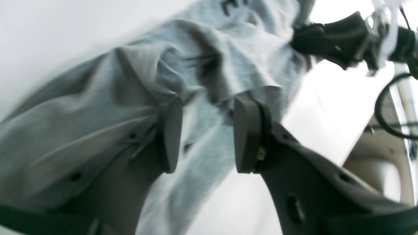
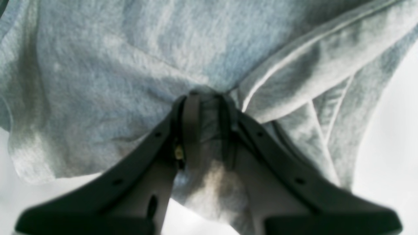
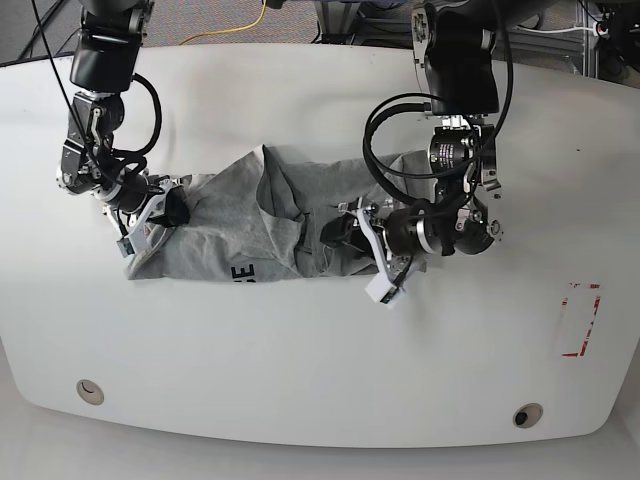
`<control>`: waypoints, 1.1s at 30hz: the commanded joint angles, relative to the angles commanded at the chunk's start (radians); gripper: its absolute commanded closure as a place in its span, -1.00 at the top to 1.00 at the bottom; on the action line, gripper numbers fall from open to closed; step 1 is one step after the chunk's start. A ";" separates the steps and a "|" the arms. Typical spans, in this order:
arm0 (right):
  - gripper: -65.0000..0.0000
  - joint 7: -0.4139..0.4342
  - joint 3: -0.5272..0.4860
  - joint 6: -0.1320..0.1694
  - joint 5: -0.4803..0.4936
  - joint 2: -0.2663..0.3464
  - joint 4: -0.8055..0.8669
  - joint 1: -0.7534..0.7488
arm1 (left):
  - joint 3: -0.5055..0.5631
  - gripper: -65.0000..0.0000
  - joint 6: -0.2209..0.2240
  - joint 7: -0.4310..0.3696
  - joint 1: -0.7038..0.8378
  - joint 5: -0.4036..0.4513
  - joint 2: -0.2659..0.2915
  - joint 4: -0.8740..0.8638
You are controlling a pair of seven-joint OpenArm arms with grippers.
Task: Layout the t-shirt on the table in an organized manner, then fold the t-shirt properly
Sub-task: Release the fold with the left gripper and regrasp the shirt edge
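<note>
- The grey t-shirt [image 3: 250,225] lies crumpled in a long, uneven band across the middle of the white table [image 3: 300,370], stretched between the two arms.
- A few black letters show along its near edge in the base view, and a dark fragment of lettering also shows at the top of the left wrist view.
- The right gripper [image 2: 207,107] sits at the shirt's end on the base view's left. Its jaws are pressed together on a gathered fold of fabric, which bunches out between and below the pads [image 2: 191,127].
- From that pinch, the cloth fans away from the right gripper, with a hemmed edge running off diagonally in the right wrist view.
- The left gripper [image 1: 207,133] is at the shirt's opposite end, on the base view's right. Its jaws stand spread, with a clear gap between the two pads [image 1: 245,133].
- Wrinkled fabric lies in that gap and past the fingertips; the blur does not let me tell whether either pad touches it.
- A red dashed rectangle mark [image 3: 580,320] lies well apart from the shirt, near the table's edge.
</note>
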 joint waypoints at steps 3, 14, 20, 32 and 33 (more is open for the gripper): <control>-0.66 0.000 0.000 0.000 0.000 -0.002 0.000 0.002 | 0.002 -0.23 0.000 0.002 0.002 -0.020 0.000 0.048; -0.66 0.000 0.000 0.000 0.000 -0.023 0.000 0.003 | -0.098 -0.23 0.000 0.000 0.014 -0.020 -0.176 0.149; -0.66 0.000 0.000 0.000 0.000 -0.026 0.000 0.003 | -0.199 -0.23 0.005 -0.012 0.038 -0.017 -0.236 0.135; -0.66 0.000 -0.002 0.000 0.000 -0.028 0.000 0.003 | -0.198 0.23 0.005 -0.012 0.066 -0.018 -0.236 0.048; -0.66 0.000 -0.002 0.000 0.000 -0.028 0.000 0.003 | -0.198 0.24 0.005 -0.012 0.066 -0.018 -0.236 0.037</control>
